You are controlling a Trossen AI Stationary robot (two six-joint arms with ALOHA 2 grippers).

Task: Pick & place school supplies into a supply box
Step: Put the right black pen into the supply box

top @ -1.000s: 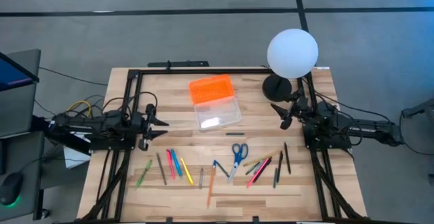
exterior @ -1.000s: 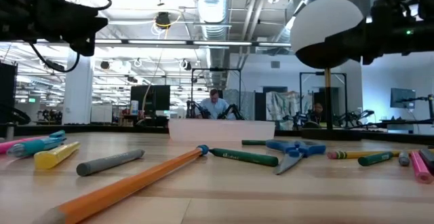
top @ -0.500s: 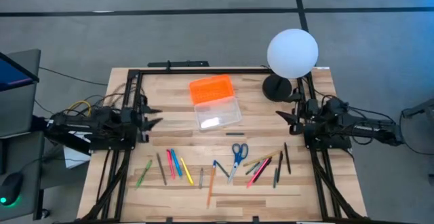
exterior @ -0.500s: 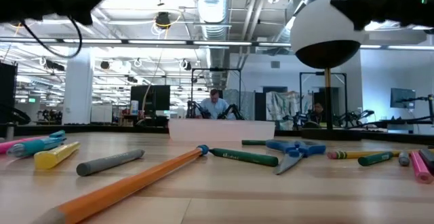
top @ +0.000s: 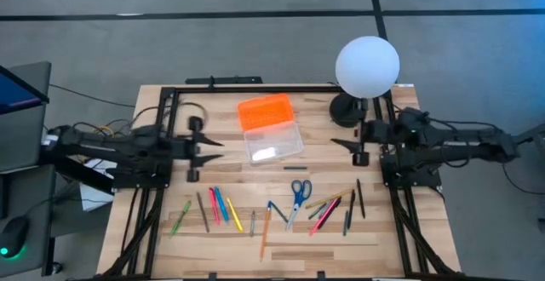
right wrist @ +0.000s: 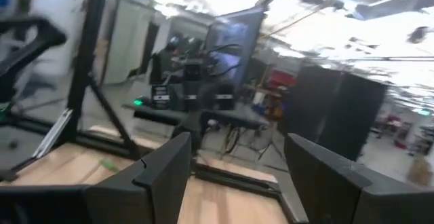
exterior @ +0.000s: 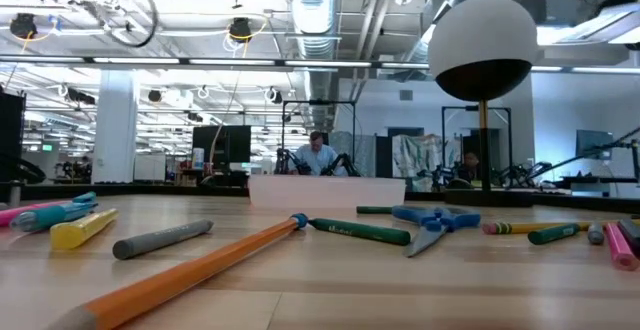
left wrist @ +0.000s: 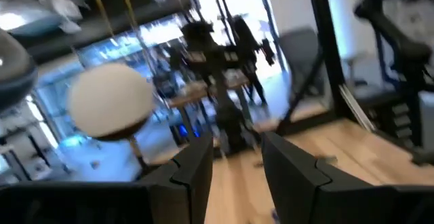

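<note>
The school supplies lie in a loose row on the near half of the wooden table: green, pink, blue and yellow pens (top: 213, 207), an orange pencil (top: 265, 226), blue-handled scissors (top: 299, 193) and more pens (top: 334, 207). The low view shows the orange pencil (exterior: 190, 270) and the scissors (exterior: 435, 219) up close. The supply box's clear case (top: 274, 142) rests on the table at the far middle, with its orange lid (top: 265, 111) lying beside it. My left gripper (top: 216, 149) hovers open to the left of the case and my right gripper (top: 340, 143) open to its right; both hold nothing.
A white globe lamp (top: 367, 64) on a dark base stands at the far right corner, close behind my right arm. A black frame (top: 255, 88) runs along the table's far and side edges. People and equipment show in the room beyond.
Both grippers have risen higher above the table and moved inward toward the supply box, the left toward the table's right edge, the right toward its left edge. Each has rolled about its own axis. In the low view both have climbed out past the top edge. The supplies have stayed put.
</note>
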